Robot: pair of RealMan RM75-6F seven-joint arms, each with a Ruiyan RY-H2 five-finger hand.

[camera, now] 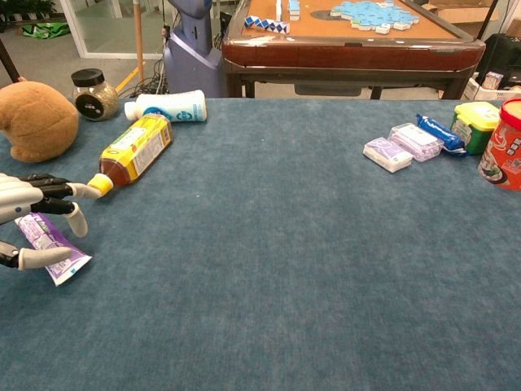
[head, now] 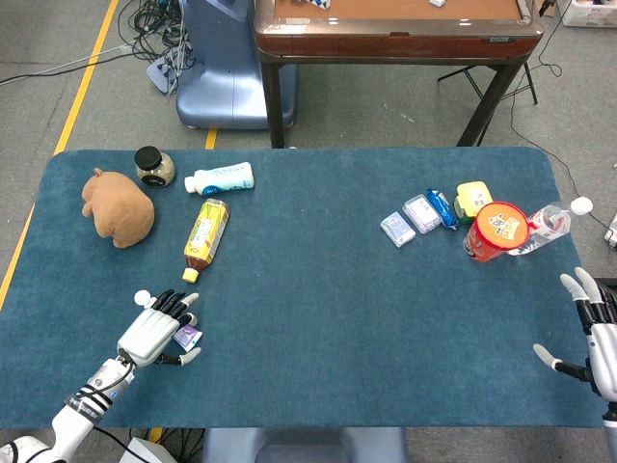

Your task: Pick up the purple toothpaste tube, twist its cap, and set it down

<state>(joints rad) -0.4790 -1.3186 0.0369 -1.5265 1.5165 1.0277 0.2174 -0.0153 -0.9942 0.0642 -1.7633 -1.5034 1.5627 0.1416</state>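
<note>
The purple toothpaste tube point(camera: 50, 239) lies flat on the blue table near its front left corner. In the head view only its white cap point(head: 143, 297) and flat end point(head: 187, 337) stick out from under my left hand point(head: 159, 328). That left hand point(camera: 28, 204) hovers palm-down over the tube, fingers spread above it and the thumb lying along its near side; no firm grip shows. My right hand point(head: 593, 333) hovers open above the table's far right edge, holding nothing, and is out of the chest view.
A yellow tea bottle point(head: 205, 234) lies just beyond the left hand, its cap close to the fingertips. Behind it are a brown plush toy point(head: 120, 207), a small jar point(head: 152, 166) and a white bottle point(head: 222, 177). Small packets point(head: 424, 212) and a red cup point(head: 496, 230) sit at the right.
</note>
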